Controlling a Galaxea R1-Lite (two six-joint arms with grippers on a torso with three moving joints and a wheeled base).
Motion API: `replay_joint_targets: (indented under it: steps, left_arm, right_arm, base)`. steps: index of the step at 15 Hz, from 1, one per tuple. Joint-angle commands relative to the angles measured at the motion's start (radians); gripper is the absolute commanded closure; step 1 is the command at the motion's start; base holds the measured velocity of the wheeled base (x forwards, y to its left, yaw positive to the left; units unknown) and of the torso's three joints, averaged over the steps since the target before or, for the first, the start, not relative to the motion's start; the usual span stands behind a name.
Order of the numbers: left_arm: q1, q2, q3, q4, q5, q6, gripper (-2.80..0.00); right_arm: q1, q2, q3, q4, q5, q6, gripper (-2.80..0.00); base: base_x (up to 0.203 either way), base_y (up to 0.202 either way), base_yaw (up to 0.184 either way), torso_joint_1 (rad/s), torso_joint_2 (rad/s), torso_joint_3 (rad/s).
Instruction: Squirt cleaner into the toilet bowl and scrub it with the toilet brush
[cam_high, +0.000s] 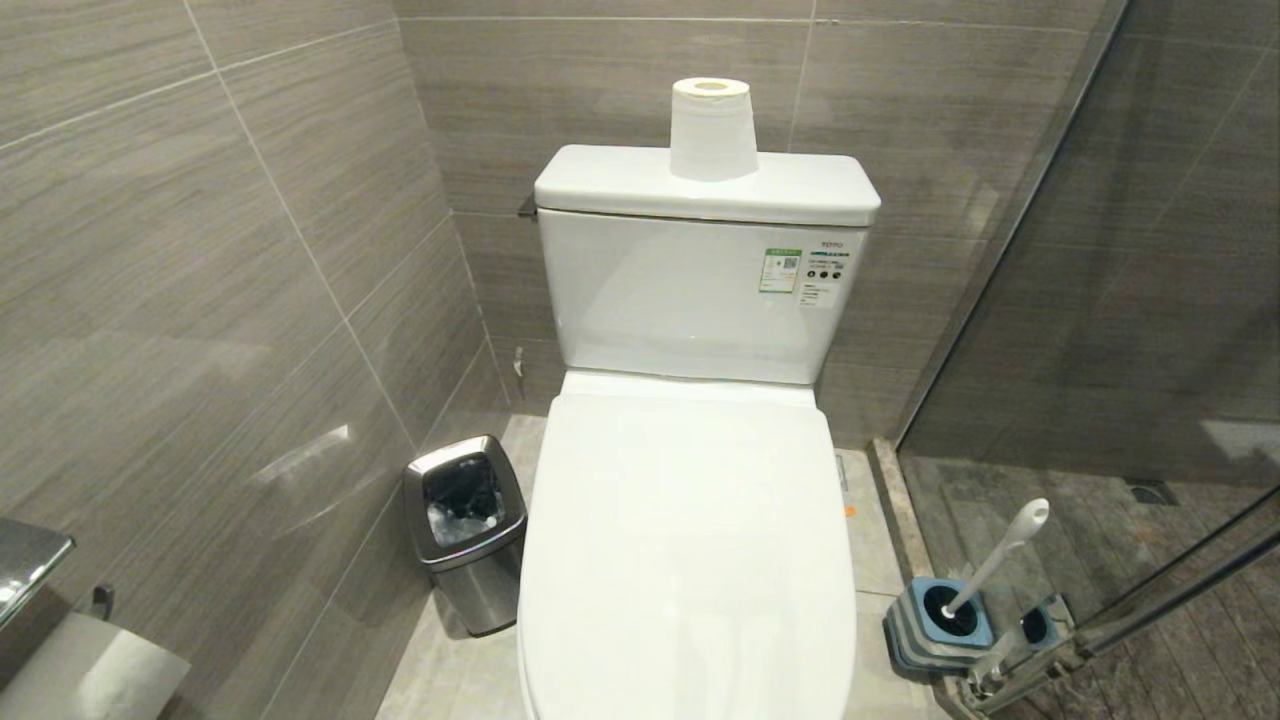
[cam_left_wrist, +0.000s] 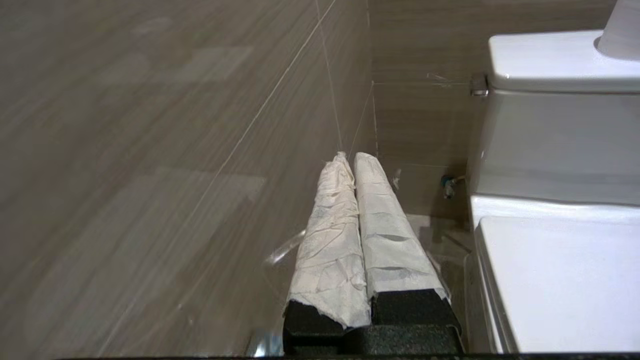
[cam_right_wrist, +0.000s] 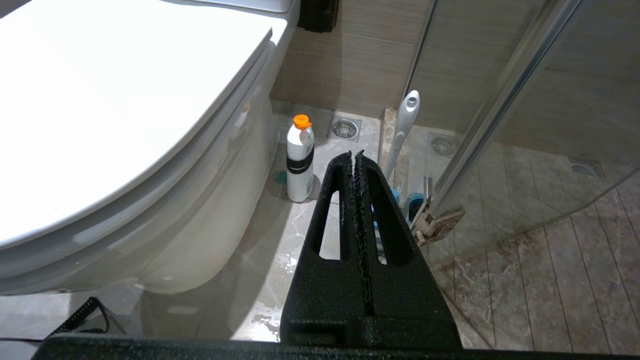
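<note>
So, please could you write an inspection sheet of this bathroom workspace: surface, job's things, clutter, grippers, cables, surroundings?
Surface: grey tiled floor, some wet-looking patches near the toilet.
Job's things: toilet bowl with lid shut; toilet brush standing tilted in its blue holder; white bottle with orange cap upright on the floor beside the toilet.
Clutter: steel bin beside the toilet; paper roll on the cistern.
Grippers: left gripper shut, fingers wrapped in white material, empty; right gripper shut, empty.
Cables: black cable on the floor.
Surroundings: tiled walls; glass shower partition.
</note>
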Motion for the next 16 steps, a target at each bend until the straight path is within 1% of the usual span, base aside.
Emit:
replay_joint_targets:
  steps: [1, 5, 9, 10, 11, 12, 13, 15, 16]
  left_arm:
    - [0.018, -0.192, 0.15, 0.001, 0.003, -0.002, 0.0]
    - [0.074, -0.431, 0.383, 0.002, 0.001, -0.006, 0.0]
    - [0.101, -0.574, 0.555, 0.001, -0.017, -0.001, 0.0]
    - [0.103, -0.603, 0.595, -0.002, -0.008, 0.003, 0.0]
    - [0.103, -0.628, 0.642, -0.009, 0.019, 0.006, 0.0]
    - [0.1, -0.648, 0.687, -0.031, 0.055, 0.006, 0.0]
    - [0.097, -0.662, 0.733, -0.08, 0.072, 0.007, 0.0]
    - [0.092, -0.698, 0.858, -0.235, 0.074, 0.02, 0.0]
    - [0.09, -0.714, 0.926, -0.306, 0.052, 0.025, 0.0]
  right_arm:
    - [0.0, 0.0, 0.0, 0.0, 0.0, -0.001, 0.0]
    - [0.0, 0.0, 0.0, 0.0, 0.0, -0.001, 0.0]
    - [0.0, 0.0, 0.0, 0.0, 0.0, -0.001, 0.0]
    - [0.0, 0.0, 0.0, 0.0, 0.0, -0.001, 0.0]
    - [0.0, 0.0, 0.001, 0.0, 0.0, -0.001, 0.0]
    - [0.0, 0.0, 0.0, 0.0, 0.0, -0.001, 0.0]
    - [0.0, 0.0, 0.0, 0.0, 0.0, -0.001, 0.0]
    - [0.0, 0.0, 0.0, 0.0, 0.0, -0.001, 0.0]
    - [0.0, 0.0, 0.0, 0.0, 0.0, -0.001, 0.0]
  base:
    - [0.0, 0.0, 0.0, 0.0, 0.0, 0.0]
    - [0.0, 0.0, 0.0, 0.0, 0.0, 0.0]
    - [0.0, 0.0, 0.0, 0.0, 0.0, 0.0]
    - [0.0, 0.0, 0.0, 0.0, 0.0, 0.0]
    - [0.0, 0.0, 0.0, 0.0, 0.0, 0.0]
    - [0.0, 0.0, 0.0, 0.0, 0.0, 0.0]
    - [0.0, 0.0, 0.0, 0.0, 0.0, 0.0]
    - [0.0, 0.0, 0.0, 0.0, 0.0, 0.0]
    - [0.0, 0.0, 0.0, 0.0, 0.0, 0.0]
